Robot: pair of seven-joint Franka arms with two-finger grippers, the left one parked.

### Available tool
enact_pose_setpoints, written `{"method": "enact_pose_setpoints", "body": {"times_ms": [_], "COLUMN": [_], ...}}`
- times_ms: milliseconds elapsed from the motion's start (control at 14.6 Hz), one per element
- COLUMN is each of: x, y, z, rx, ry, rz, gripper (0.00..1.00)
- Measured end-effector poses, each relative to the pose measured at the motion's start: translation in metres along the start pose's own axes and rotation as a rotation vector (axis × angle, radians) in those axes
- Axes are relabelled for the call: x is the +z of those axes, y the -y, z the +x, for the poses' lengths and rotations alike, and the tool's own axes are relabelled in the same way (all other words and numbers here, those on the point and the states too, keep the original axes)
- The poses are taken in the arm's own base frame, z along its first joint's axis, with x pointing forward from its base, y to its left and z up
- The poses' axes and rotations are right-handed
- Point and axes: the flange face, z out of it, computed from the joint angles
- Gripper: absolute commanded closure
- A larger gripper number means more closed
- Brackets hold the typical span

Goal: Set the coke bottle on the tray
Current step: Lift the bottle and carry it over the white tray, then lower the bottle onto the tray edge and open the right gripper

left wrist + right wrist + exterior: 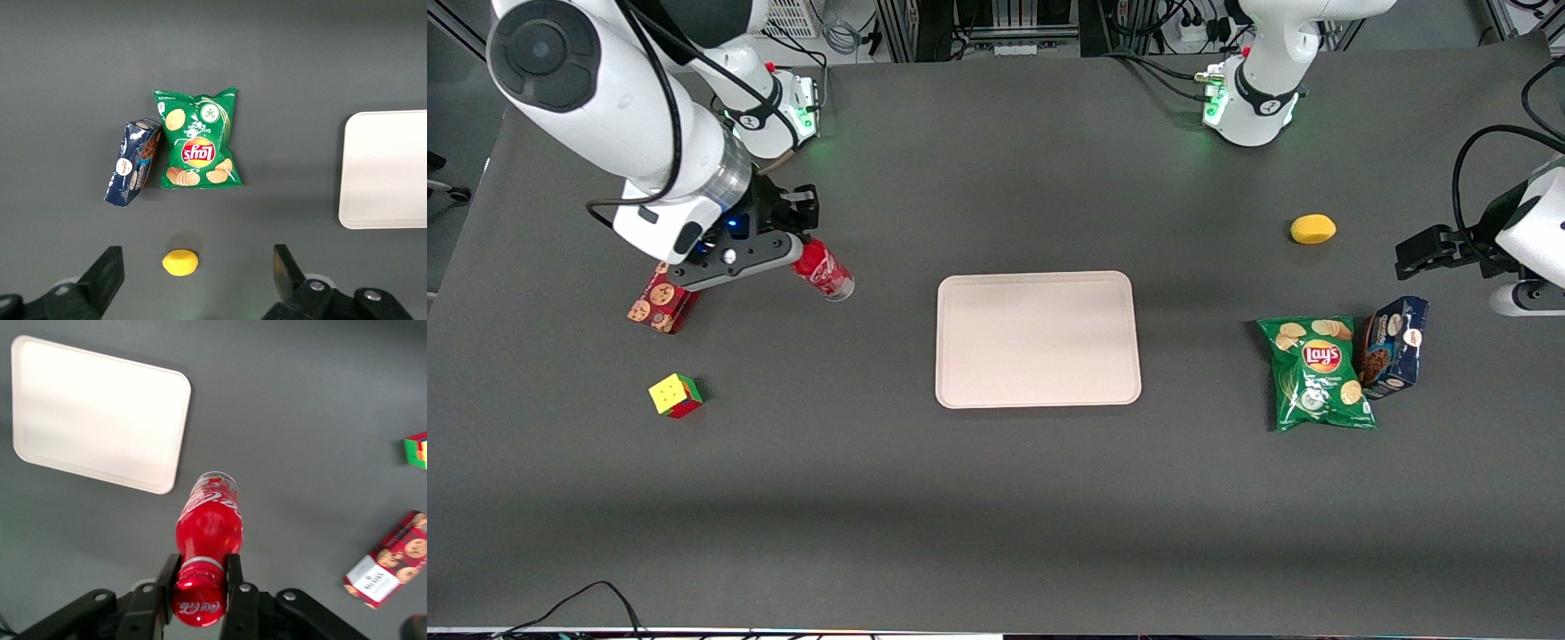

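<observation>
My right gripper (805, 252) is shut on the neck of the small red coke bottle (824, 270), which hangs tilted above the table toward the working arm's end. In the right wrist view the fingers (167, 577) clamp the neck just below the red cap, and the gripper (200, 572) holds the bottle (209, 527) off the surface. The pale pinkish-beige tray (1038, 339) lies bare at the table's middle; it also shows in the right wrist view (97, 413) and the left wrist view (387, 170).
A red cookie box (661, 305) and a colour cube (676, 395) lie near the gripper. A green chips bag (1319, 373), a blue cookie box (1393, 346) and a yellow lemon (1312, 229) lie toward the parked arm's end.
</observation>
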Motion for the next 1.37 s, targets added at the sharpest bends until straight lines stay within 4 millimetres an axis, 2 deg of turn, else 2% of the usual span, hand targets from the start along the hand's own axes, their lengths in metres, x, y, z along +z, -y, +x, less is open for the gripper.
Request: {"method": "enact_pose_setpoints", "body": {"times_ms": [68, 342, 479, 958, 1163, 1368], "x": [0.006, 0.044, 0.068, 0.193, 0.226, 0.246], "y": [0.016, 0.106, 0.128, 0.126, 0.123, 0.121], "z": [0.003, 0.005, 0.012, 0.064, 0.076, 0.082], "rx": [0.017, 0.06, 0.049, 0.037, 0.025, 0.024], "ry": [-0.008, -0.022, -0.021, 0.021, 0.025, 0.038], "rz": [0.011, 0.05, 0.059, 0.004, -0.023, -0.026], "gripper": [1.0, 1.0, 1.0, 1.0, 1.0, 1.0]}}
